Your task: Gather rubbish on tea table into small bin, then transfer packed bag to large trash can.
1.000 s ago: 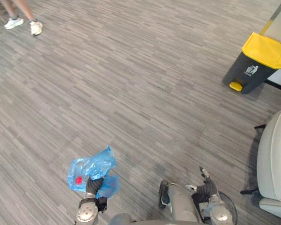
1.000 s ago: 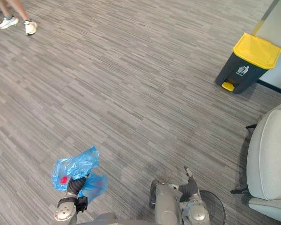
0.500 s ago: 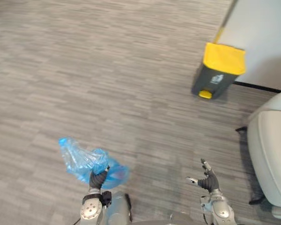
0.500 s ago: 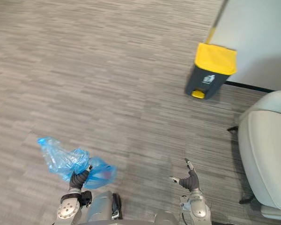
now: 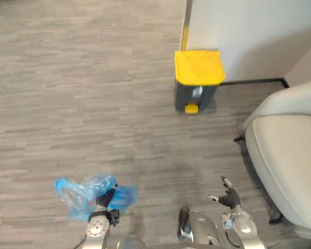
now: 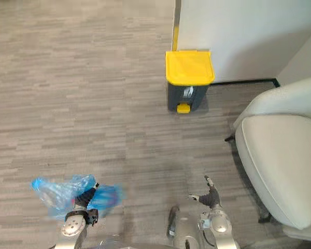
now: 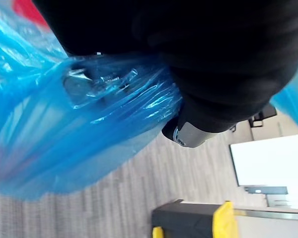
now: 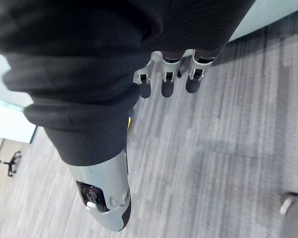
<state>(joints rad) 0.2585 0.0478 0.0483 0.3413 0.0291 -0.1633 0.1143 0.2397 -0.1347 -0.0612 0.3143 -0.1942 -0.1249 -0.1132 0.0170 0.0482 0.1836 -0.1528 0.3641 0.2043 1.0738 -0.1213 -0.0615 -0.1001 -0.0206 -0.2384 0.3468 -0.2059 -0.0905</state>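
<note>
While left robot hand (image 5: 105, 198) clamps blue bag (image 5: 74, 193), red scrap (image 7: 27, 10) showing up close, right robot hand (image 5: 229, 197) hangs open.

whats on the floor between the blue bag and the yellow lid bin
Nothing: bare grey floor runs from the blue bag, gripped in the left hand, up to the bin. The left eye view shows the whole stretch.

Your left hand (image 5: 104, 201) clutches the blue bag (image 5: 75, 193); your right hand (image 5: 229, 198) hangs relaxed, empty; the yellow-lidded bin (image 5: 197, 80) stands ahead.
</note>
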